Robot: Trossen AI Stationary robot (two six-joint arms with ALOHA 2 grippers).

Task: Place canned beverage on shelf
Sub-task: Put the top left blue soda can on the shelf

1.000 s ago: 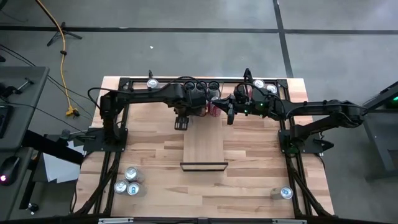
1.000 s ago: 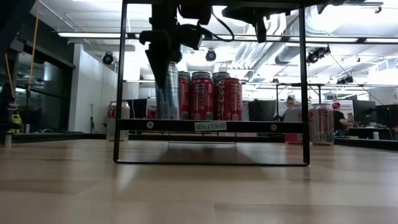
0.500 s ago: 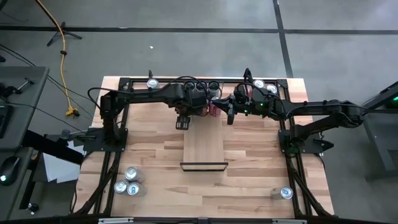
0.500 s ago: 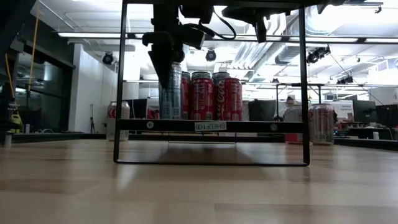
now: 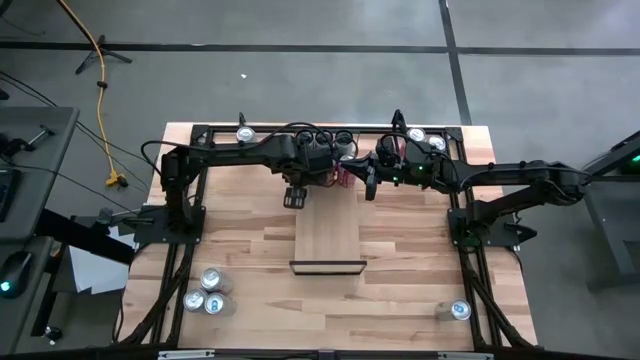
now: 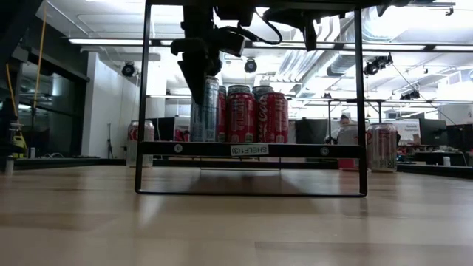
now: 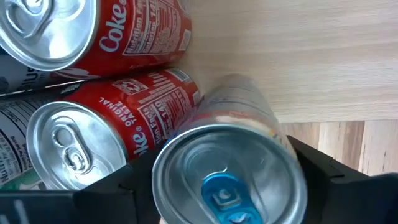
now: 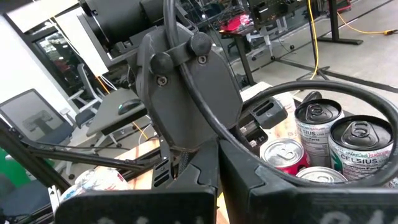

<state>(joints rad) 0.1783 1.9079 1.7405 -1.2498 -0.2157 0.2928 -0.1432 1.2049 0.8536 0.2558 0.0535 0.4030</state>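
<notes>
The left claw (image 6: 198, 74) has stayed at the same height on the silver can (image 6: 205, 111) and loosened; red cans (image 6: 255, 114) hide the shelf's (image 5: 328, 235) back.

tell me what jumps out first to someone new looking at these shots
The row of red cola cans lined up on the raised shelf at the table's far side stands out first. At their end, the left gripper is around a silver can with a blue tab standing beside them. The right gripper waits close by, shut.
</notes>
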